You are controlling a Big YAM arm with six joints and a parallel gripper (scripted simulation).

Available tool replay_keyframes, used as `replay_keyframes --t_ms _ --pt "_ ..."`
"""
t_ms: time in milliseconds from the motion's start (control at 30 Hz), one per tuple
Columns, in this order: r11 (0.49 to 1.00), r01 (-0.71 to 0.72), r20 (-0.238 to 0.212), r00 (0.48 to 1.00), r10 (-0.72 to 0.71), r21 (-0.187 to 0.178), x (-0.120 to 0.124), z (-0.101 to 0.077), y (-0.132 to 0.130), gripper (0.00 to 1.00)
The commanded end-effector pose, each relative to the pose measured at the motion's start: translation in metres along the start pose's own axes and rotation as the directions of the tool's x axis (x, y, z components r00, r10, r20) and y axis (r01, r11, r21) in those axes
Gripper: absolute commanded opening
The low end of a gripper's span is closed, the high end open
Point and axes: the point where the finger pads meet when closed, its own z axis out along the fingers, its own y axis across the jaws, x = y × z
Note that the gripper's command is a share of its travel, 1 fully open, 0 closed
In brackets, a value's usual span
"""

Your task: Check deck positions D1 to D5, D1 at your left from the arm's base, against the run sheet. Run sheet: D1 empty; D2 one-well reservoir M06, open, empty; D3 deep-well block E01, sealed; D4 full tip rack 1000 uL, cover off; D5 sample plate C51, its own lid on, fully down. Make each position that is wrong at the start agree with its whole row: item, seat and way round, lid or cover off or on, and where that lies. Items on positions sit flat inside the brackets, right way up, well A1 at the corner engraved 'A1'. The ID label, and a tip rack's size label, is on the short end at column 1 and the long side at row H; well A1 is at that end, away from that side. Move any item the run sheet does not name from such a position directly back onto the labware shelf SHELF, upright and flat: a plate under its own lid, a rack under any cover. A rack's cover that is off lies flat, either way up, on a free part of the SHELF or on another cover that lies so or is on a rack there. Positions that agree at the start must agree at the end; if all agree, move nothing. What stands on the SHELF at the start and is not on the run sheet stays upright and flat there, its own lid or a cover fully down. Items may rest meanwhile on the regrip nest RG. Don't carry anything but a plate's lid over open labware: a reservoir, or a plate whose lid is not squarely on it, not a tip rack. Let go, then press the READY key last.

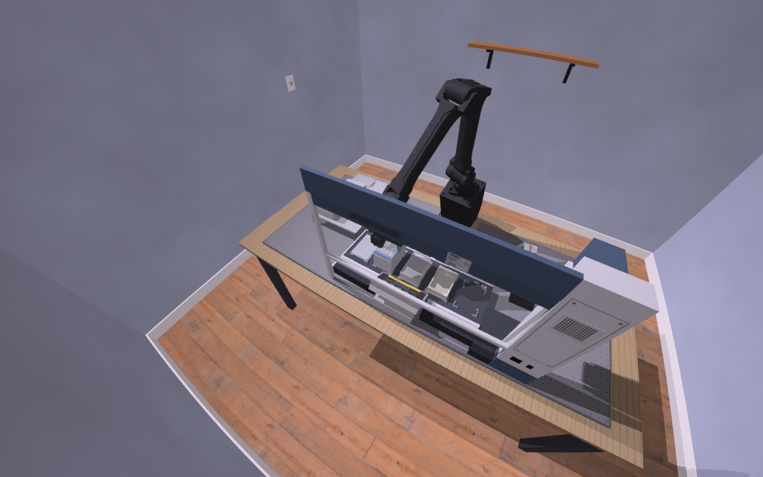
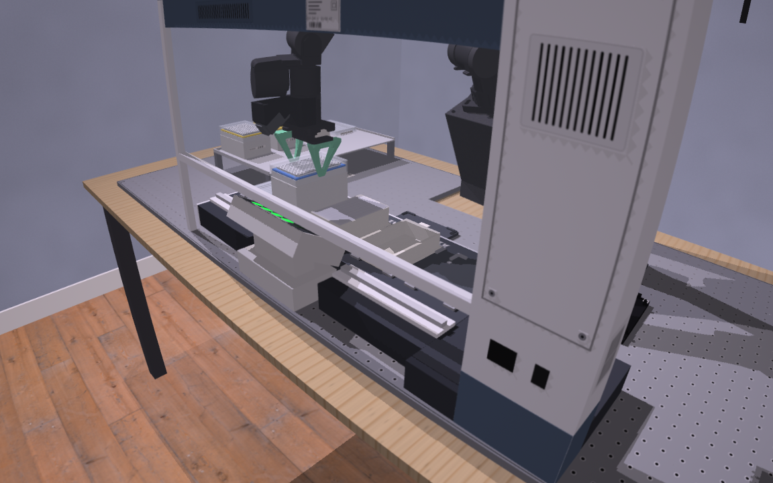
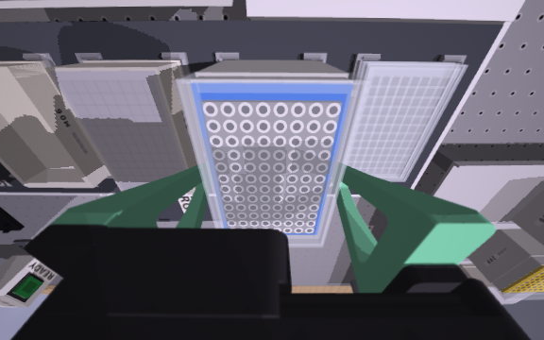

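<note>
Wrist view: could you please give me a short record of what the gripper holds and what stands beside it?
gripper: shut on the clear cover, one finger on each long side
cover: over the blue tip rack
image left of rack: grey block, then reservoir marked M06
image right of rack: pale gridded plate
READY key: lower left corner, green

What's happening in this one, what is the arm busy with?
The arm reaches under the deck frame, and its pincer is shut on the clear cover of the blue tip rack, one finger on each long side. The rack stands between a grey block and a clear plate.
</note>
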Motion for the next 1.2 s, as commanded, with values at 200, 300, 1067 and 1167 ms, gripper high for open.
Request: replay_keyframes --t_ms 200,300,1067,1167 --pt "1.000 -0.003 -0.009 1.000 0.003 -0.004 0.003 0.005 0.002 0.00" --pt "1.000 -0.003 -0.009 1.000 0.003 -0.004 0.003 0.005 0.002 0.00" --pt "1.000 0.005 0.051 0.999 -0.006 0.023 -0.022 -0.051 -0.010 0.00" --pt "1.000 0.003 0.052 0.999 -0.005 0.025 -0.022 -0.057 -0.011 0.00"
